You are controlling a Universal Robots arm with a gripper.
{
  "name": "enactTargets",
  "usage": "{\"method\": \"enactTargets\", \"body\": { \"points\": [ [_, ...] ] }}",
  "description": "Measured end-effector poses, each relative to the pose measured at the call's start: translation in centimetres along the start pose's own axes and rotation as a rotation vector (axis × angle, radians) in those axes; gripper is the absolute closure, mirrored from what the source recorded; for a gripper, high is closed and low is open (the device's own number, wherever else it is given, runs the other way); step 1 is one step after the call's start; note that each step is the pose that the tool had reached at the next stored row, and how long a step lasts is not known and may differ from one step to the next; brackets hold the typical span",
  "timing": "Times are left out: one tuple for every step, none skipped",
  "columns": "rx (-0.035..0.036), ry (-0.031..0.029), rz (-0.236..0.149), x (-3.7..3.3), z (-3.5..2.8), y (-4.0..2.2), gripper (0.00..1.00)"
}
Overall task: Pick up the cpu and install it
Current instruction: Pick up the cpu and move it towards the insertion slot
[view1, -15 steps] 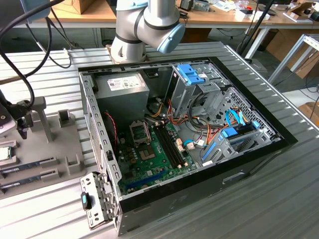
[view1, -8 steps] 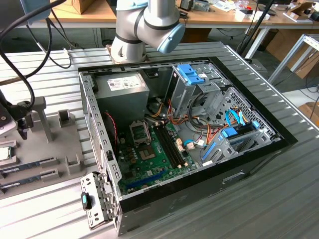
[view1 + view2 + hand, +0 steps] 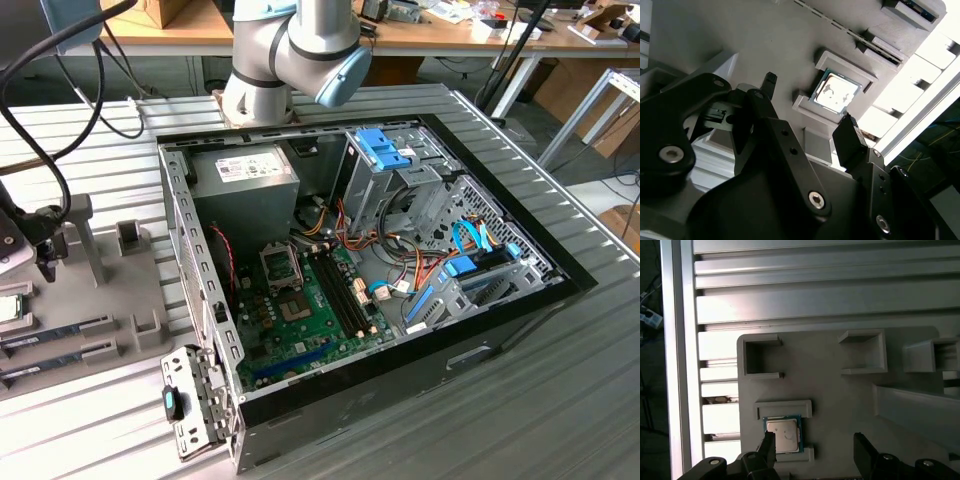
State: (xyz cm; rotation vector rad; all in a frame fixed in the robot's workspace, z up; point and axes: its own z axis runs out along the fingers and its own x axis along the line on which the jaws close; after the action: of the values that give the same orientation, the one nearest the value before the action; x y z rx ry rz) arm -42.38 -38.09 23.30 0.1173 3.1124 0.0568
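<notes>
- cpu (image 3: pixel 783 434) lies flat, metal top up, in a grey fixture plate (image 3: pixel 840 400) on the ribbed surface (image 3: pixel 815 305), at the exterior view's far left, outside the computer case (image 3: pixel 400 390).
- Two low lips (image 3: pixel 782 407) of the plate hem it on opposite edges. The other two edges look free.
- gripper (image 3: pixel 815 442) hangs over the plate with the fingers (image 3: pixel 767 442) spread wide and nothing between them.
- In the first wrist view one fingertip lines up with the cpu's edge and the other stands well apart. Contact cannot be told.
- Socket (image 3: pixel 280 268) sits on the board inside the case, well apart from the cpu. Install not yet done.
- Handling, by judgement:
  - Light, thin and stiff, with a smooth metal lid that is likely slippery under hard pads.
  - The underside contacts and green rim are fragile, so it needs modest squeeze and no dragging.
  - Best hold looks to be across the two free edges, on the thin sides, with the fingers straddling it squarely and low enough to catch the rim.
  - It would have to stay level, since a tilt could jam it against the lips.
</notes>
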Motion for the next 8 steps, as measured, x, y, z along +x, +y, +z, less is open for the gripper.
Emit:
{"method": "enactTargets", "body": {
  "points": [
    [0.0001, 0.0001, 0.0, 0.0, -0.01, -0.02, 0.28],
    [0.0, 0.0001, 0.0, 0.0, -0.01, -0.03, 0.28],
    [0.0, 0.0001, 0.0, 0.0, 0.0, -0.05, 0.28],
    [0.0, 0.0, 0.0, 0.01, -0.01, -0.05, 0.28],
    [0.0, 0.0001, 0.0, 0.03, -0.01, -0.06, 0.28],
    [0.0, 0.0, 0.0, 0.11, 0.0, -0.07, 0.28],
    [0.0001, 0.0, 0.0, 0.17, 0.0, -0.07, 0.28],
    [0.0001, 0.0001, 0.0, 0.27, 0.0, -0.08, 0.28]
  ]
}}
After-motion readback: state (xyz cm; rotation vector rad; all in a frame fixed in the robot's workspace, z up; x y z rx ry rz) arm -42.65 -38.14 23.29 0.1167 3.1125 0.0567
